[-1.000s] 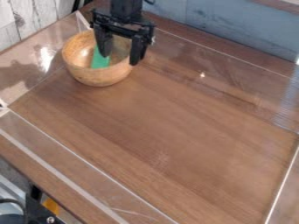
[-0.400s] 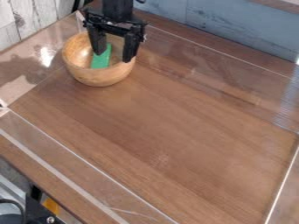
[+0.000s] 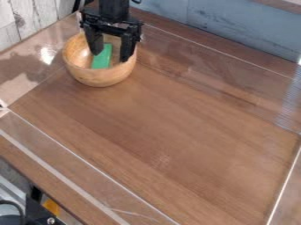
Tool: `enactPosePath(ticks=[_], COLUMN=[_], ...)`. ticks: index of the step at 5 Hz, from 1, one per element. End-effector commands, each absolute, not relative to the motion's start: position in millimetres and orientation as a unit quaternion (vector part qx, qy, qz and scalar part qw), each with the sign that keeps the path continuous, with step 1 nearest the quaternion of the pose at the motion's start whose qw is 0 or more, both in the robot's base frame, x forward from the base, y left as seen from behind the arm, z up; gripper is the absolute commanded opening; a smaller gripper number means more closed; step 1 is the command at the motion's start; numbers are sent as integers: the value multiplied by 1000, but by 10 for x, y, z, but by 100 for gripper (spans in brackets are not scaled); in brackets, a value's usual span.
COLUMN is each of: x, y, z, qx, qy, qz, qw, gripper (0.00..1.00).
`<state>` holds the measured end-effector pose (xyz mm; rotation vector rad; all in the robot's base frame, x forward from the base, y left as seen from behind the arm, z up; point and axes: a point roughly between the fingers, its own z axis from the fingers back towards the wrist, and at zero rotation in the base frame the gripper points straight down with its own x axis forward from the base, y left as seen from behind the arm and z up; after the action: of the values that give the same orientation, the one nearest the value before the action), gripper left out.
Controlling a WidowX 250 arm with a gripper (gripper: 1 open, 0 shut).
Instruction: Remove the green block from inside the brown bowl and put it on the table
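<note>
In the far-left corner of the tabletop (image 3: 177,132), your gripper (image 3: 108,54) hangs over the brown bowl (image 3: 83,77), its fingers (image 3: 90,53) spread wide and pinching nothing.
The green block (image 3: 102,58) lies inside the bowl, leaning on its far wall, long axis running near-to-far and tilted slightly. You should centre on the block, keep the fingers straddling its narrow sides, clear of the rim, sink straight down, then close before you lift.
</note>
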<state>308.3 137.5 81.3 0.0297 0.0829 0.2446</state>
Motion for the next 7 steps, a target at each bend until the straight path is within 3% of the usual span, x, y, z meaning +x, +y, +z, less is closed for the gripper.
enactPosePath(ticks=[1,4,7], x=[3166,3224,3306], y=[1485,1584,1701], z=[964,922,705], qx=[24,26,27], qy=[8,-2,10], qz=[131,143,149], qw=[991,989,988], gripper=[100,100,100])
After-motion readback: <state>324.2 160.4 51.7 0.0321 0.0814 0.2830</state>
